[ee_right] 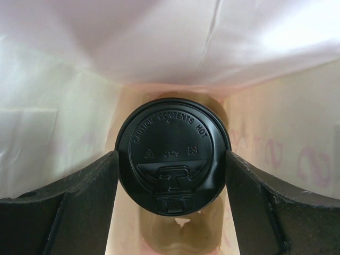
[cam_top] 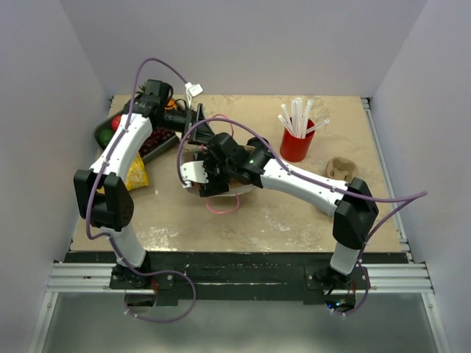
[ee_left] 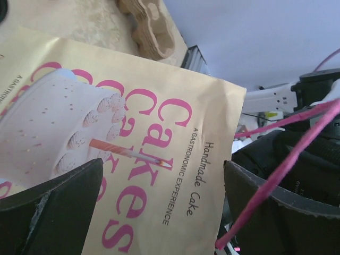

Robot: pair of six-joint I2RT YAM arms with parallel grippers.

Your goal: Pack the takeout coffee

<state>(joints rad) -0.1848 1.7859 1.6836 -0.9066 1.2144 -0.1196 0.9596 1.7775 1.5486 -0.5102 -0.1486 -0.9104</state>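
Now, the takeout coffee sits deep inside the paper bag, its black lid facing the right wrist camera. The right claw clamps it, one finger on each side of the lid. The cup's long axis runs straight along that claw's reach, into the bag, so the coming let-go looks like a plain pull-back along the same line. Outside, the left claw gapes wide beside the bag's printed "Cakes" face, gripping nothing. Right arm is nearer by far.
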